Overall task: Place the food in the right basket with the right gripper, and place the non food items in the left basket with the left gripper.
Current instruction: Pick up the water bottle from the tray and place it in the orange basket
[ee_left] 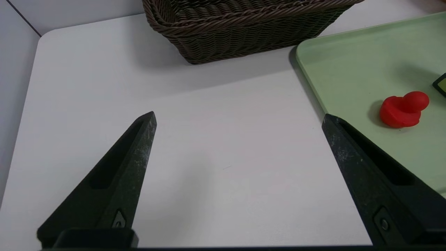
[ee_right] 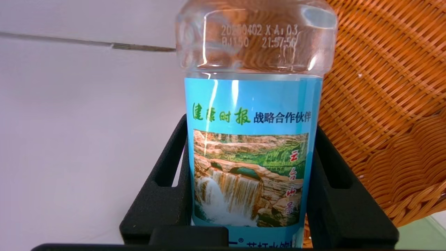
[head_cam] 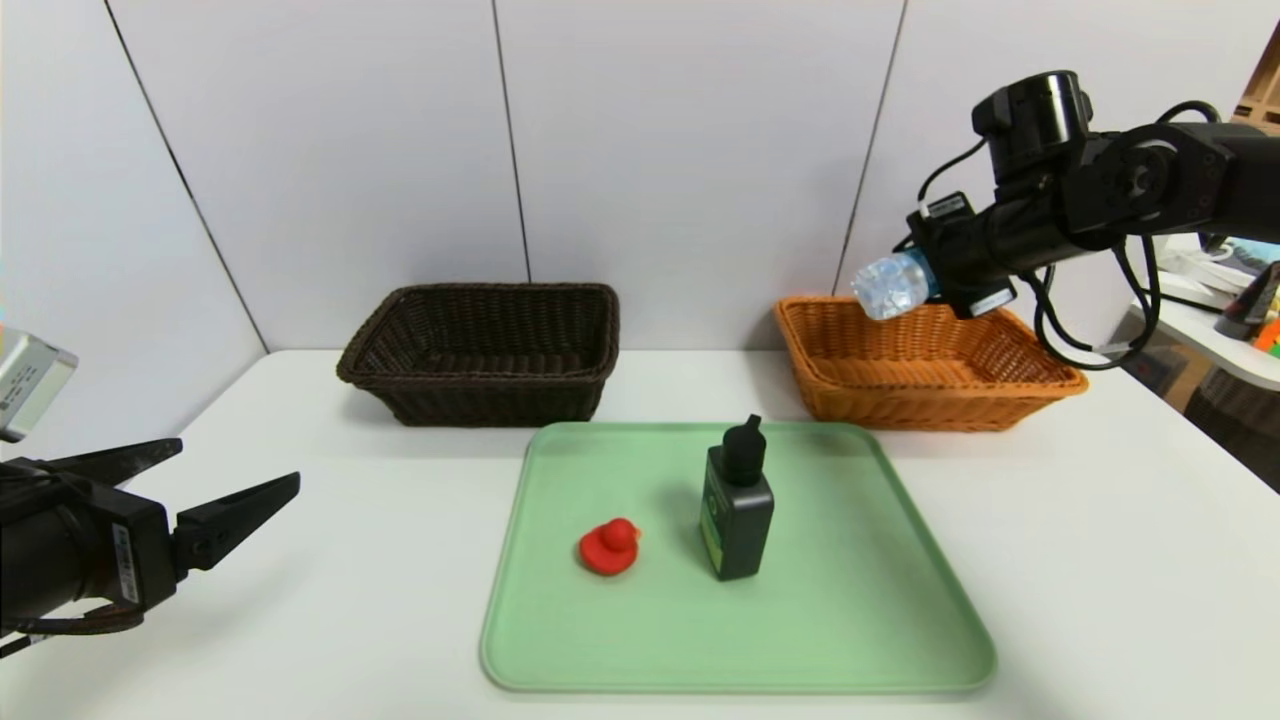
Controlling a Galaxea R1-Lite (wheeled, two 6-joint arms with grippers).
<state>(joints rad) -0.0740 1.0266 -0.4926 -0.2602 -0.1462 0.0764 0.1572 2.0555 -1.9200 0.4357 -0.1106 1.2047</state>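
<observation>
The bottle is showing a faint print, "BJ150" and "21:57:56", on its clear plastic. Its blue label is carrying green "健康时报", dark "战略合作伙伴" beside it, and red "云台山" running down the waterfall picture; lower characters are being cut off.

Right pincer raised, fingers part-closed — left pincer also raised at far left, spread wide.
</observation>
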